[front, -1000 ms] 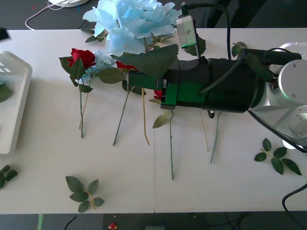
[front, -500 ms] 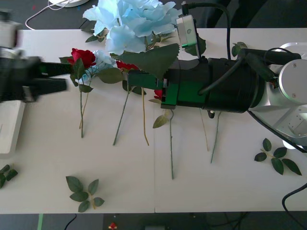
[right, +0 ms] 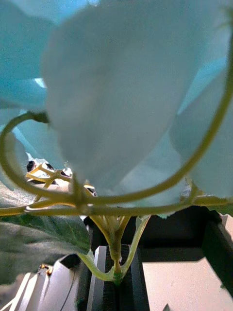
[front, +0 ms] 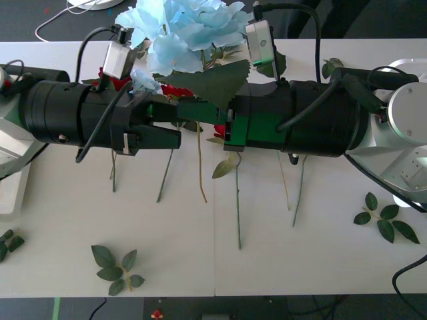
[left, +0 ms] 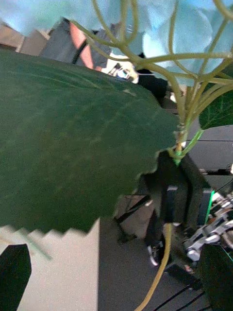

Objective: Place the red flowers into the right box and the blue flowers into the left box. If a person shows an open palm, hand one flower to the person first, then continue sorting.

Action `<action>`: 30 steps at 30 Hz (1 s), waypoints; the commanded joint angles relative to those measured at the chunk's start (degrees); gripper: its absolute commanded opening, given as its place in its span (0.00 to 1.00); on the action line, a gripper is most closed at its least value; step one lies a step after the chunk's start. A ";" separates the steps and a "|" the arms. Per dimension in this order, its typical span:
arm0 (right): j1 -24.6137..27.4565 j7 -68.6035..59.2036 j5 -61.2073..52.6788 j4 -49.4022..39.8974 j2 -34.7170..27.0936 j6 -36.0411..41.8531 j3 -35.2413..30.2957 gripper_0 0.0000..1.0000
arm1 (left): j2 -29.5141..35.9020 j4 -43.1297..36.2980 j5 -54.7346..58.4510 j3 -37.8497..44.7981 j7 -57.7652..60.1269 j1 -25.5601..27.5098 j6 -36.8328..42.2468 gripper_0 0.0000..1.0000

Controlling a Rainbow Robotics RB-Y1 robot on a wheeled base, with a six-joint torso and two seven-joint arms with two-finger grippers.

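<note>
My right gripper (front: pixel 188 112) is shut on the stem of a big blue flower (front: pixel 187 27), held high above the table with its large leaf (front: pixel 217 83) spread over the fingers. In the right wrist view the petals (right: pixel 126 97) crowd the lens and the stem (right: pixel 116 257) runs down between my fingers. My left gripper (front: pixel 175 125) faces it, open, jaws set to the back and front of the stem's line. The stem's loose end (left: pixel 160 272) hangs just ahead of my left fingertips (left: pixel 14 272). Red flowers (front: pixel 175 91) and a small blue flower (front: pixel 143 80) lie on the table beneath. The left box (front: pixel 13 180) sits at the left edge. The right box is out of view.
Long green stems (front: pixel 200 167) fan across the table's middle below both arms. Loose leaf sprigs lie at the front left (front: pixel 117 267) and at the right (front: pixel 383 220). Small green pieces (front: pixel 8 243) rest by the left edge. A white cable (front: pixel 60 20) lies beyond the table.
My left arm has swept in from the left edge to the middle and now faces the right gripper. The right arm and its blue flower have stayed still.
</note>
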 commanded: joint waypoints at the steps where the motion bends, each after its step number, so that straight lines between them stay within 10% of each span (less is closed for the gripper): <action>1: -2.18 3.21 -0.87 -0.54 1.86 -0.41 0.36 0.00 | -0.62 -1.21 2.41 -2.05 1.50 -2.29 0.71 1.00; 20: -2.18 3.65 -0.87 -0.62 2.03 -0.24 0.36 0.00 | -0.62 -1.21 4.26 -7.41 1.32 -3.16 -0.34 0.98; 21: -2.18 3.65 -0.87 -0.62 2.03 -0.24 0.36 0.00 | -0.62 -1.21 4.35 -7.41 1.32 -3.25 -0.43 0.83; 22: -2.18 3.65 -0.87 -0.62 2.03 -0.24 0.36 0.00 | -0.62 -1.12 4.43 -7.32 1.06 -3.25 -0.43 0.17; 23: -2.18 3.74 -0.95 -0.62 2.03 -0.24 0.36 0.00 | -0.62 -1.21 4.61 -7.32 1.15 -3.25 -0.43 0.00; 30: -2.18 3.92 -1.22 -0.62 2.12 -0.24 0.36 0.00 | -0.62 -1.12 5.23 -7.32 0.62 -3.34 -1.22 0.00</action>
